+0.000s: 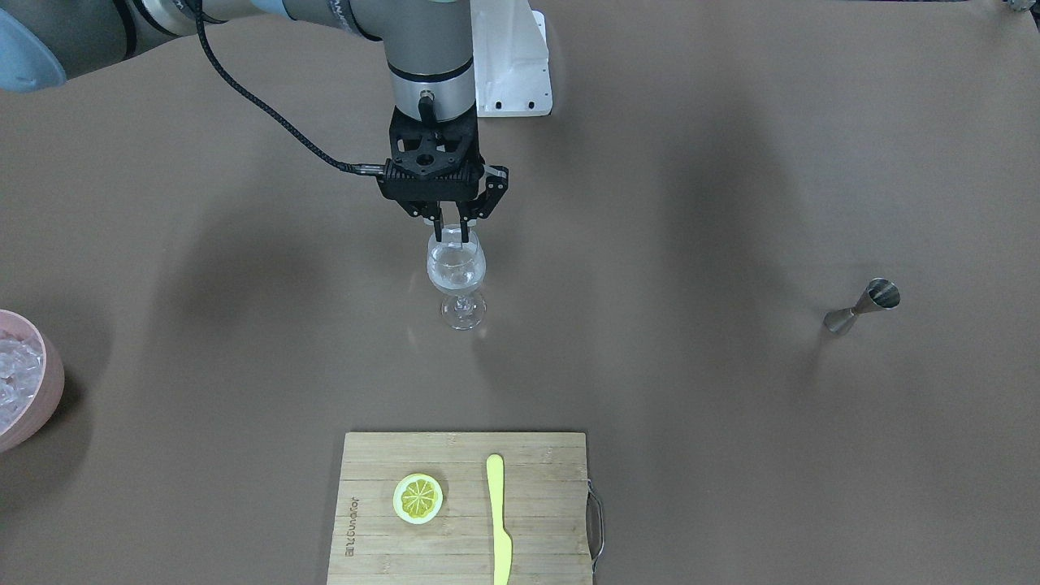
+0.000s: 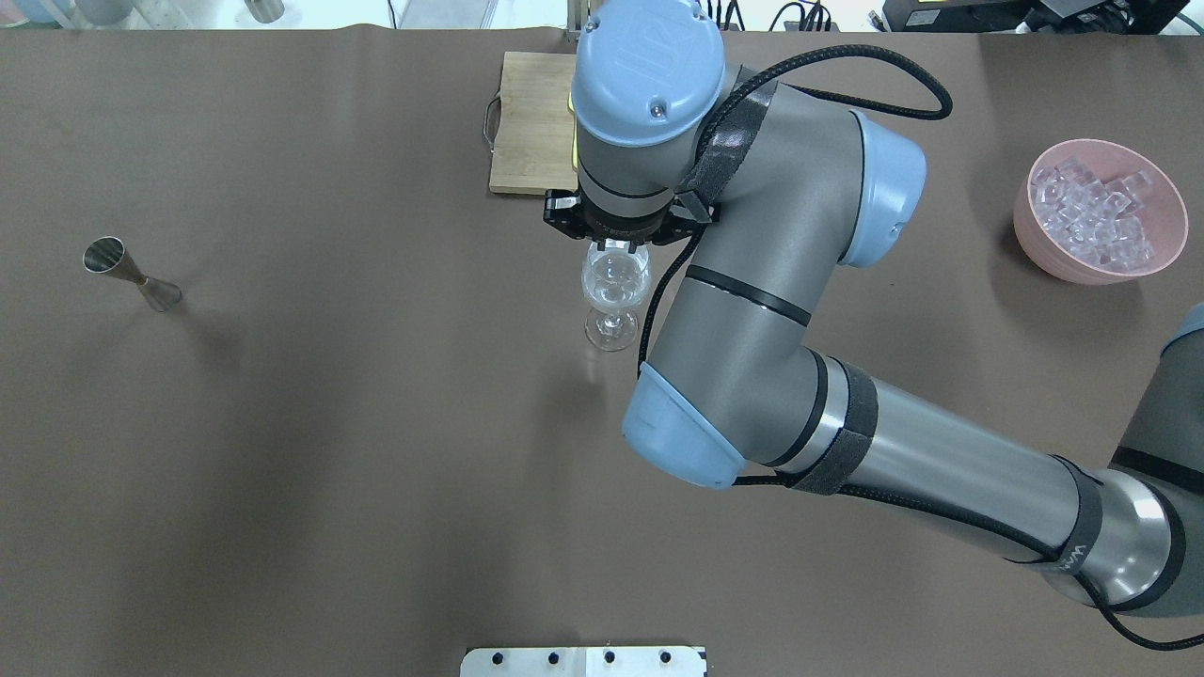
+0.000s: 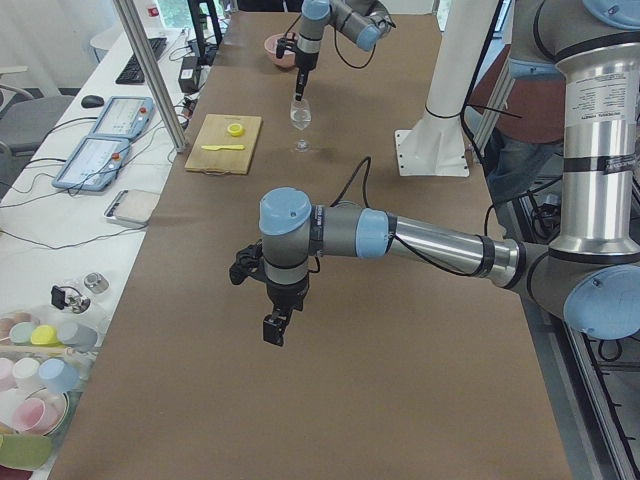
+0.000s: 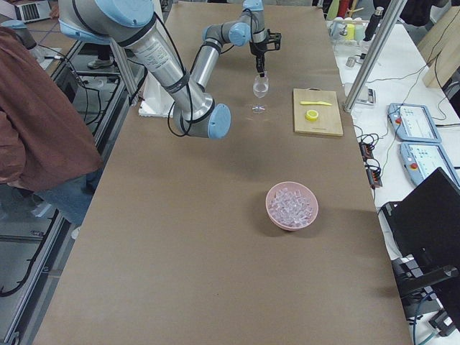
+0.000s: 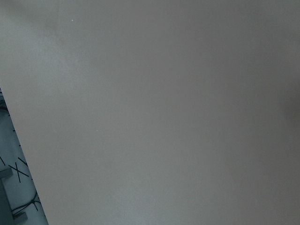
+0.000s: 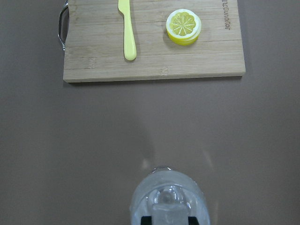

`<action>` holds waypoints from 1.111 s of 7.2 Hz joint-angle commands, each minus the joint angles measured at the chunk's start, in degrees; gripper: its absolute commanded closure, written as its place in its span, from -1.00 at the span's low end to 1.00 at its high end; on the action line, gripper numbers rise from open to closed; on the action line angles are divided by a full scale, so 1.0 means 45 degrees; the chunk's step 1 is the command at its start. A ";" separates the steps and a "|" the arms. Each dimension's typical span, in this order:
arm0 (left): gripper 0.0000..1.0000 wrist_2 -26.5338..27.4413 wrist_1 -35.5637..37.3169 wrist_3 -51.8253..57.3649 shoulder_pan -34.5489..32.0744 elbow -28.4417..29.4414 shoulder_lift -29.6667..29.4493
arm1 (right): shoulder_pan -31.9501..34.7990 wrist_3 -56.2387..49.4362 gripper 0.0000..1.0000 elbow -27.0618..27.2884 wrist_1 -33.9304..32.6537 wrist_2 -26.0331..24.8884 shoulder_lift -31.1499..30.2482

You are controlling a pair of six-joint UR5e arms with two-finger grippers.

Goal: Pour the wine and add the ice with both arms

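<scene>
Far left, the jigger (image 2: 127, 273) sits well apart, so the pouring looks done. Centre: the right gripper (image 1: 452, 234) hangs straight down, fingertips dipped just inside the rim of the glass (image 1: 457, 272), pinching an ice chunk (image 6: 168, 215) low, likely to avoid a splash. Right, the pink bowl (image 2: 1082, 273) holds the spare ice (image 2: 1091, 216). The left gripper (image 3: 272, 330) hovers over bare table, and it is empty, though I cannot tell how far open it is.
</scene>
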 commanded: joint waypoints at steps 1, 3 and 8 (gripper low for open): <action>-0.97 0.0000 0.0000 0.0000 0.0000 0.0005 0.0000 | -0.0034 0.0000 -0.03 -0.0041 -0.0001 -0.0002 0.0038; -0.97 0.0000 0.0000 0.0000 0.0000 0.0025 0.0000 | -0.0015 -0.0019 -1.00 -0.0002 -0.0001 -0.0022 0.0019; -0.97 0.0020 0.0019 0.0000 0.0000 0.0005 0.0000 | 0.0798 -0.0542 -1.00 0.0057 -0.0813 0.0656 -0.0118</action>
